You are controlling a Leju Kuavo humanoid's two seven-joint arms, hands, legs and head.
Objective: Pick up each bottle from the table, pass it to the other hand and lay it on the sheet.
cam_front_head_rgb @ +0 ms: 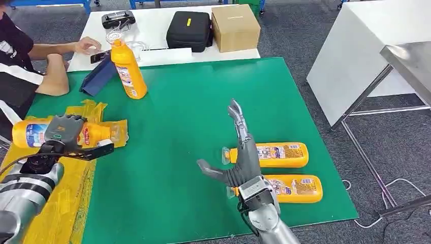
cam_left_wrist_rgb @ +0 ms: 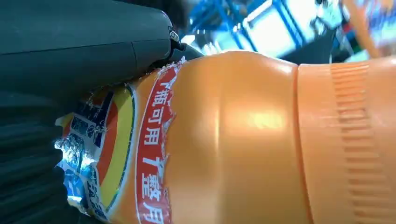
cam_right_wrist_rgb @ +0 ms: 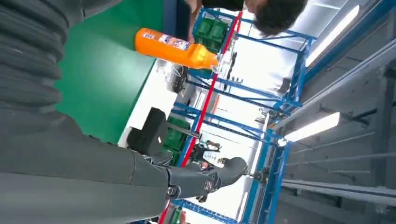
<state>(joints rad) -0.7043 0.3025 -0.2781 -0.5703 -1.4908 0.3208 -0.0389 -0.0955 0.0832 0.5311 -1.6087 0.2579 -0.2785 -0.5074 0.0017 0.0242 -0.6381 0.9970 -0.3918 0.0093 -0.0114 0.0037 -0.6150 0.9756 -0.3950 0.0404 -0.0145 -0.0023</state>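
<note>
The bottle, gripped by the left hand, should be lowered flat onto the sheet before release; the right hand is spread, empty.

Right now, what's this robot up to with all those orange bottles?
It is moving bottles onto a yellow sheet at the table's left edge. Its left hand grips one orange bottle lying sideways over the sheet. Its right hand is open, fingers spread, above the green mat, beside two more bottles lying flat. A fourth bottle stands upright farther back, near a seated person.
</note>
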